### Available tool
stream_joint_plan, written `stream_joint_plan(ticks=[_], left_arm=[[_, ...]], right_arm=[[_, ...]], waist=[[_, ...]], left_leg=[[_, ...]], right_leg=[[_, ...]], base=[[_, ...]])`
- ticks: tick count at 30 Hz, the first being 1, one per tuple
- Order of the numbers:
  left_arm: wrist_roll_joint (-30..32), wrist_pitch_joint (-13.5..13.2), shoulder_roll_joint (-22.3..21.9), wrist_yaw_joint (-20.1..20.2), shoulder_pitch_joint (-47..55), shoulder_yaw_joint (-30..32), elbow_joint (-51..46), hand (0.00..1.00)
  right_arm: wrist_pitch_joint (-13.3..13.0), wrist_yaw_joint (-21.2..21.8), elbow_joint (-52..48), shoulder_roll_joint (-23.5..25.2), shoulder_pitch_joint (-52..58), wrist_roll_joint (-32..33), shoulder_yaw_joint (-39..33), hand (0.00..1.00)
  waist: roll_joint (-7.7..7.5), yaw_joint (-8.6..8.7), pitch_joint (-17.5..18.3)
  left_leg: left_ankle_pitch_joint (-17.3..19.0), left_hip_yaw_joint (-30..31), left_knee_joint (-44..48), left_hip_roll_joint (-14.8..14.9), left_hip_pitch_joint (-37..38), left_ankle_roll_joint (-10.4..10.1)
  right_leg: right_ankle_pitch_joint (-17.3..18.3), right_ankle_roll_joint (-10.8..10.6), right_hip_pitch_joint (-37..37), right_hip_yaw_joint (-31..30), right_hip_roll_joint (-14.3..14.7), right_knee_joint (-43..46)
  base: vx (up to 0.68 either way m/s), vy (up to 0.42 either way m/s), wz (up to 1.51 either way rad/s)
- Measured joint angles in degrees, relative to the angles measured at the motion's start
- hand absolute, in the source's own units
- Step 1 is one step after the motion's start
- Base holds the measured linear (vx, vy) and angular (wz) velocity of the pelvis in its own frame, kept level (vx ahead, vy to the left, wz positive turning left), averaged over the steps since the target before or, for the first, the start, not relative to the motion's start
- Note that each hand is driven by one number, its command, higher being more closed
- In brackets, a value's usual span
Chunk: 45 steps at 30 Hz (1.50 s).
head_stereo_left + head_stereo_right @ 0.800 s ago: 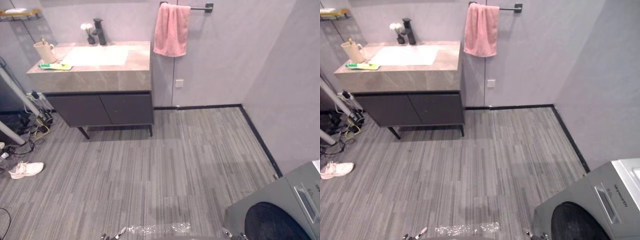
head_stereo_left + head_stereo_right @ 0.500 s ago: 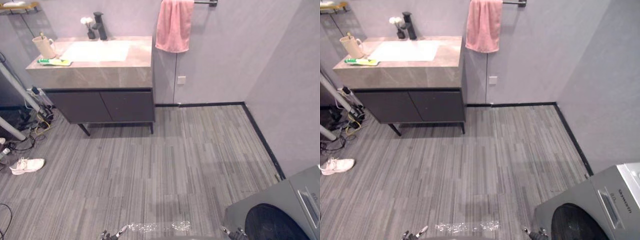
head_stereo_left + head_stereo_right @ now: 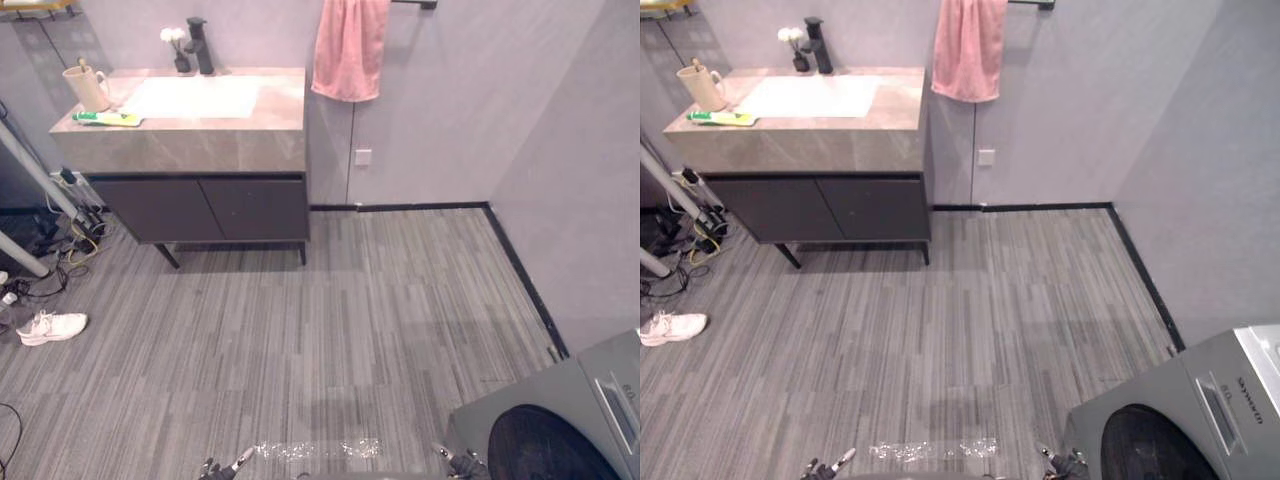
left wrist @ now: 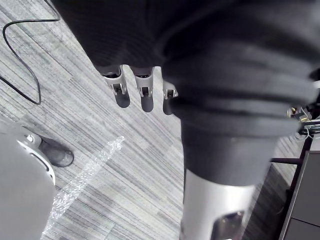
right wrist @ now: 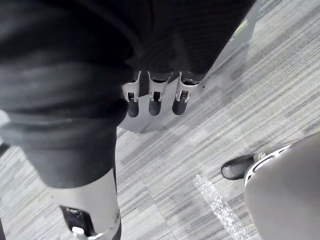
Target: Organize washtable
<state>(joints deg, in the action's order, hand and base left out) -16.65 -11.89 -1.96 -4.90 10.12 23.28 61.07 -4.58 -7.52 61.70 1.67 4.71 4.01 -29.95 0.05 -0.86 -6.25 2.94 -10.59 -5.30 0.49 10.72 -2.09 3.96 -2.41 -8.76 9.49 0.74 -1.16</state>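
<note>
— Far left against the wall, what's on the washtable worktop (image 3: 282,95)?
— At its left end a cup (image 3: 88,88) and green tube (image 3: 108,119), a black tap (image 3: 200,45) behind the basin (image 3: 195,97); a pink towel (image 3: 350,50) hangs to its right
— Hands?
— Over the near floor (image 3: 330,330) hang the left hand (image 4: 142,95) and right hand (image 5: 155,100), fingers straight, empty

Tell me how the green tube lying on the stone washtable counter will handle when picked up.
The green tube lies flat, so it probably won't roll. It looks slim, so likely light. It sits near the front edge of the stone counter, so a push might slide it off.
</note>
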Motion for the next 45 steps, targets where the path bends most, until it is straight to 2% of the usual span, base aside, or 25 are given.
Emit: stream_joint_plan(ticks=[24,27,29,31,32,33,34,35,36,37,38,41,42,43,45], left_arm=[[1.7,0.4,-0.1,1.2,-0.1,1.8,0.0,0.0],[1.7,0.6,-0.1,1.2,0.0,2.4,0.2,0.0],[1.6,1.5,-0.2,1.3,-0.2,5.0,0.2,0.0],[1.5,1.6,-0.3,1.3,-0.1,8.0,0.0,0.0],[1.5,1.7,-1.2,1.3,-0.6,10.8,-0.2,0.0],[1.4,1.7,-1.1,1.3,-0.8,12.5,-0.5,0.0],[1.4,2.0,-1.3,1.3,-1.7,13.4,-1.1,0.0],[1.4,2.1,-1.8,1.5,-2.3,13.3,-1.2,0.0],[1.4,2.1,-2.2,1.6,-2.2,13.4,-1.2,0.0],[1.2,2.1,-2.7,2.1,-2.2,13.4,-1.4,0.0],[1.3,2.2,-2.8,2.4,-2.2,13.2,-2.2,0.0],[1.2,2.1,-2.9,2.5,-1.4,11.5,-2.6,0.0],[0.9,2.1,-3.1,2.5,-0.8,11.0,-2.7,0.0],[0.3,2.2,-3.4,2.5,-0.6,10.8,-2.6,0.0],[-0.1,2.1,-3.3,2.5,-0.6,10.9,-2.5,0.0]], right_arm=[[0.2,0.2,0.3,0.3,-0.4,2.9,-1.7,0.0],[0.6,0.4,0.3,0.5,-0.6,3.5,-3.1,0.0],[0.7,0.4,0.3,0.6,-0.8,4.0,-3.5,0.0],[0.7,0.4,-0.2,1.1,-0.5,4.5,-3.7,0.0],[0.7,0.5,-1.4,1.0,-0.1,4.5,-3.5,0.0],[0.6,0.7,-2.3,1.2,0.1,4.5,-3.3,0.0],[0.6,1.0,-2.5,1.3,0.6,4.7,-3.3,0.0],[0.6,1.3,-2.6,0.9,1.1,4.7,-3.2,0.0],[0.6,1.3,-2.6,0.5,1.3,4.9,-2.6,0.0],[0.7,1.4,-2.7,-0.2,2.0,4.8,-0.8,0.0],[0.8,1.5,-3.0,-0.4,2.0,4.8,-0.1,0.0],[1.3,1.5,-2.8,-1.1,1.3,4.8,1.1,0.0],[1.3,1.5,-3.0,-1.1,1.1,4.9,2.2,0.0],[1.3,1.5,-3.1,-1.2,1.0,4.8,2.8,0.0],[1.4,1.6,-3.0,-0.9,0.4,4.8,2.8,0.0]], waist=[[0.76,0.04,-0.4],[0.9,-0.05,-0.6],[0.8,0.02,-1.3],[1.02,-0.09,-2.1],[1.67,-0.09,-2.2],[2.1,-0.03,-2.4],[2.32,-0.01,-2.7],[2.76,-0.47,-3.0],[2.94,-0.55,-3.1],[2.73,-0.73,-3.3],[2.45,-1.47,-3.5],[1.65,-1.99,-3.3],[1.83,-2.42,-3.5],[2.04,-2.85,-3.5],[2.27,-3.3,-3.5]], left_leg=[[0.0,-0.7,0.0,0.0,0.0,0.0],[0.0,-2.2,0.0,0.3,-0.1,0.0],[1.4,-4.6,1.7,1.2,-0.5,-0.1],[6.9,-6.8,11.5,3.6,-4.0,-0.6],[11.7,-8.4,22.1,7.1,-7.8,-1.0],[13.6,-10.0,32.2,10.5,-11.5,-0.8],[11.8,-10.2,45.0,14.6,-17.3,1.9],[8.0,-9.8,53.4,17.1,-20.1,4.8],[5.7,-9.0,56.6,17.8,-21.0,5.1],[-0.6,-5.7,62.5,17.6,-23.8,4.5],[0.9,-3.0,66.4,16.1,-27.6,3.6],[5.6,-0.2,59.8,11.4,-31.8,0.3],[6.3,-0.3,52.0,10.1,-32.8,-0.9],[6.0,0.2,41.9,9.1,-33.1,-1.3],[4.8,3.0,31.3,8.5,-33.5,-2.4]], right_leg=[[-0.1,0.2,0.0,-0.2,0.1,-0.4],[-0.6,0.9,0.2,-1.9,0.4,-0.9],[-0.6,1.1,0.3,-3.5,1.2,-0.9],[0.4,2.5,0.5,-4.5,1.8,-0.1],[1.7,4.5,0.6,-3.8,3.0,0.7],[2.1,5.0,1.0,-3.0,4.0,1.1],[2.6,5.7,0.7,-3.3,4.8,1.7],[3.3,6.4,-0.4,-3.9,5.3,2.5],[4.1,6.7,-1.1,-4.4,5.5,3.1],[5.3,7.5,-2.0,-5.4,5.2,4.3],[6.3,8.5,-1.9,-7.3,4.9,5.5],[7.6,8.5,-1.7,-10.3,3.0,6.0],[8.1,8.0,-1.5,-11.9,2.2,5.9],[8.5,6.4,-1.8,-13.1,1.7,5.9],[10.2,4.5,-3.0,-15.1,1.4,5.9]], base=[[-0.01,-0.003,-0.01],[-0.03,-0.018,-0.26],[-0.05,-0.048,-0.53],[-0.01,-0.082,-0.57],[-0.01,-0.106,-0.53],[-0.03,-0.145,-0.45],[0.01,-0.151,-0.32],[0.06,-0.144,-0.27],[0.12,-0.135,-0.29],[0.12,-0.097,-0.37],[0.15,-0.086,-0.5],[0.19,-0.014,-0.59],[0.32,0.045,-0.72],[0.41,0.073,-0.67],[0.41,0.129,-0.58]])
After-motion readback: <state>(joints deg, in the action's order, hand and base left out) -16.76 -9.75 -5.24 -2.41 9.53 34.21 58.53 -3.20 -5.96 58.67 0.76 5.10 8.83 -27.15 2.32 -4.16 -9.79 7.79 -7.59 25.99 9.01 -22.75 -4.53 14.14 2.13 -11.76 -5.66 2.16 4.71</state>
